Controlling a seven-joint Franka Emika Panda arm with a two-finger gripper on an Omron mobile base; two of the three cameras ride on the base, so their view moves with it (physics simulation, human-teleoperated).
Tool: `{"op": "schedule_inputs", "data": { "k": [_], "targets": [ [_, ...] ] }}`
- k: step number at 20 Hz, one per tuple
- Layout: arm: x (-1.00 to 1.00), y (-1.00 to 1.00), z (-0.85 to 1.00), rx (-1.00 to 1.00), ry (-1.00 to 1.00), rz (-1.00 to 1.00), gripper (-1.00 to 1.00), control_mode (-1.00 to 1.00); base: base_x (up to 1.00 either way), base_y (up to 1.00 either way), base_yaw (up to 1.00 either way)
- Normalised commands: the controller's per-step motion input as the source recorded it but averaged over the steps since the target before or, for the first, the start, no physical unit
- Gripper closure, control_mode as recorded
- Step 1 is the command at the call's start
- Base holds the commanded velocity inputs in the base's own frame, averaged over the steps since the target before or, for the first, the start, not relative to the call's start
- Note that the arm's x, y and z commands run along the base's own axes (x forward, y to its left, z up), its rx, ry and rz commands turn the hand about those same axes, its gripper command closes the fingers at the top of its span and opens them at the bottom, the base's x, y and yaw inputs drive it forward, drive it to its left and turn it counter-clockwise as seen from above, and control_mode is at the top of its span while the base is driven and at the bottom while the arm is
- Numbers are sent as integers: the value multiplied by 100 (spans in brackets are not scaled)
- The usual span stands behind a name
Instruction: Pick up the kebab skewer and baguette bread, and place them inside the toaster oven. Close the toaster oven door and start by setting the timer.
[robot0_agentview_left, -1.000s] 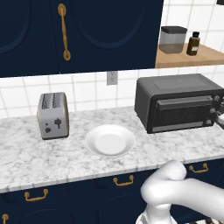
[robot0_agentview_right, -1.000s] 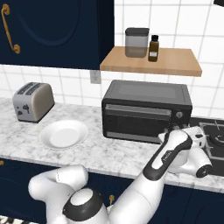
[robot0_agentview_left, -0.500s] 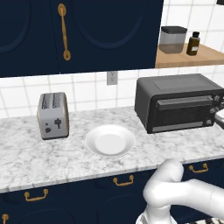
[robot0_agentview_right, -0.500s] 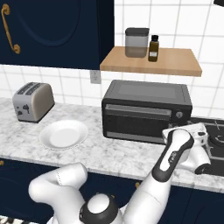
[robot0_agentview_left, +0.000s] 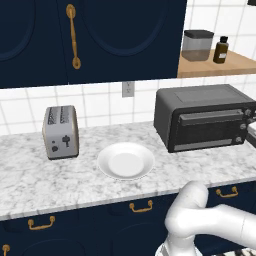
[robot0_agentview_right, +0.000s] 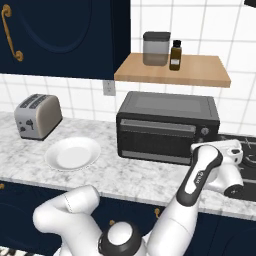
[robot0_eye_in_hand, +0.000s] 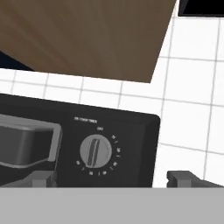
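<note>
On my counter the toaster stands left, the plate in the middle, the toaster oven right, under the shelf.

On the marble counter stand one toaster oven, one silver two-slot toaster and one white plate. Up on the single wooden shelf there are two containers: one grey canister and one small dark bottle. Close up, the oven's front shows one round timer knob with tick marks around it.
</note>
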Motion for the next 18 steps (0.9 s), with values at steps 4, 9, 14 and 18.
{"op": "schedule_inputs", "data": {
  "k": [4, 9, 14, 18],
  "targets": [
    [0, -7, 13, 12, 0, -2, -100, -100, 0, 0, 0],
    [0, 0, 17, 11, 0, -3, -100, -100, 0, 0, 0],
    [0, 0, 0, 8, 0, -4, -100, -100, 0, 0, 0],
    [0, 8, 1, 6, -1, -2, -100, -100, 0, 0, 0]
  ]
}}
